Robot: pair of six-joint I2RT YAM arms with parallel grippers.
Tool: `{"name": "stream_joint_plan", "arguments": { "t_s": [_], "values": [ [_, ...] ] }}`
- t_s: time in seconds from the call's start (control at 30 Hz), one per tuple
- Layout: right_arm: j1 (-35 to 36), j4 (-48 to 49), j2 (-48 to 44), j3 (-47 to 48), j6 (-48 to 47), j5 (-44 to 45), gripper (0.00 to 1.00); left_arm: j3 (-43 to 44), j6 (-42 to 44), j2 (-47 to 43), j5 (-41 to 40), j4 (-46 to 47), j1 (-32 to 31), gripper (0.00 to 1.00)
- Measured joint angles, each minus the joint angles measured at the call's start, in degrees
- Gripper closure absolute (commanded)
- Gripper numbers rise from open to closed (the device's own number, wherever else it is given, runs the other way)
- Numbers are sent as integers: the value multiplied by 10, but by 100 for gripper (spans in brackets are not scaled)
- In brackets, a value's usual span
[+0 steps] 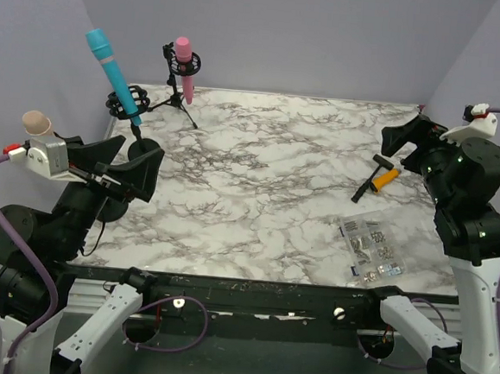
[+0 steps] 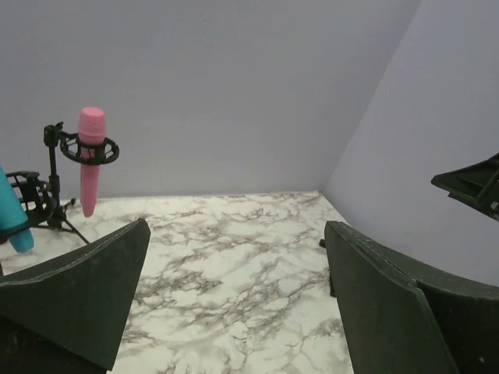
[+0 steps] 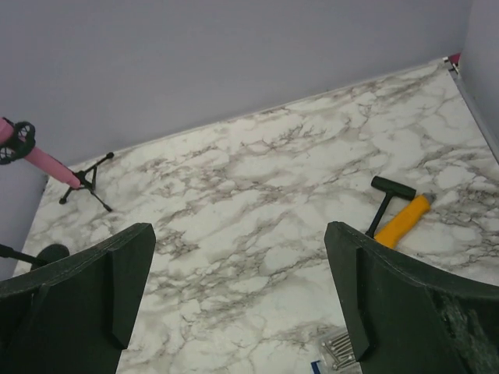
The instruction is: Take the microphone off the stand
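A blue microphone (image 1: 114, 71) leans in a black clip on a round-based stand (image 1: 144, 147) at the table's left edge. Farther back, a pink microphone (image 1: 186, 65) hangs in the ring of a small tripod stand (image 1: 177, 103). My left gripper (image 1: 131, 162) hovers open just in front of the round base, with nothing between its fingers. In the left wrist view the pink microphone (image 2: 90, 156) stands far ahead on the left and the blue microphone (image 2: 12, 222) shows at the frame edge; the left gripper (image 2: 236, 230) is empty. My right gripper (image 1: 398, 147) is open and empty at the far right.
A black hammer beside an orange tool (image 1: 377, 178) lies right of centre, near the right gripper. A clear bag of screws (image 1: 371, 244) lies near the front right. Purple walls close off the back and both sides. The right wrist view shows the hammer (image 3: 398, 218) and the tripod stand (image 3: 86, 183).
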Motion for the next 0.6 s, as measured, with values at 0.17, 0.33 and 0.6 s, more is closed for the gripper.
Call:
{"name": "stream_joint_plan", "arguments": {
  "t_s": [0.17,0.33,0.6],
  "values": [
    [0,7,2,-47,0,-21,0,-10,-1,2,-17,-36,0,1],
    [0,42,6,-96,0,-73,0,-38,-1,4,-58,-76,0,1],
    [0,69,12,-147,11,-165,0,-88,-8,56,-113,-140,0,1]
  ]
}}
